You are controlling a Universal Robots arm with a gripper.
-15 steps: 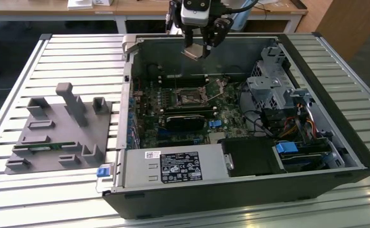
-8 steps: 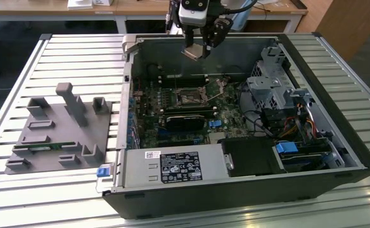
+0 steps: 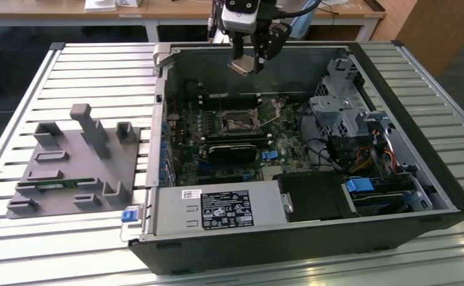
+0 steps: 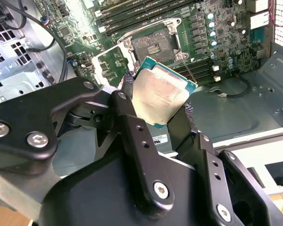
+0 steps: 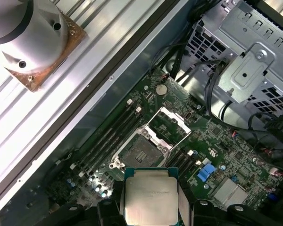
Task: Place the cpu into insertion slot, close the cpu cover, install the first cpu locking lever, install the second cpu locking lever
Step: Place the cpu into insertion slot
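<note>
**A:** What has the gripper [image 3: 250,58] got?

**B:** The cpu [image 4: 162,94]. Its fingers [image 4: 132,127] are closed on two opposite edges of the chip, with the silver top facing both wrist cameras. In the exterior view it hangs just in front of the far wall of the computer case [image 3: 296,238], at twelve o'clock from the cpu socket [image 3: 238,123] and well above the motherboard [image 3: 216,170].

**A:** So nothing is seated yet. What worries you?

**B:** Mainly the tilt. In the exterior view the chip sits canted in the grip, not level. If it reaches the socket like that, I'd expect one corner to land first and bend the contacts.

**A:** And the grip?

**B:** It is an edge pinch on a thin, smooth part. A jolt could make it twist or slip, and it would fall onto the board.

**A:** Is anything in the way?

**B:** The cpu cover [image 5: 172,123] is swung open right beside the socket. In the second wrist view, a thin rod that looks like a locking lever [image 4: 188,70] stands up on the other side. A finger could clip either of them if the gripper comes down off-centre.

**A:** Orientation?

**B:** I can't tell whether the chip's notches match the socket. If they don't, it won't drop in.
</note>
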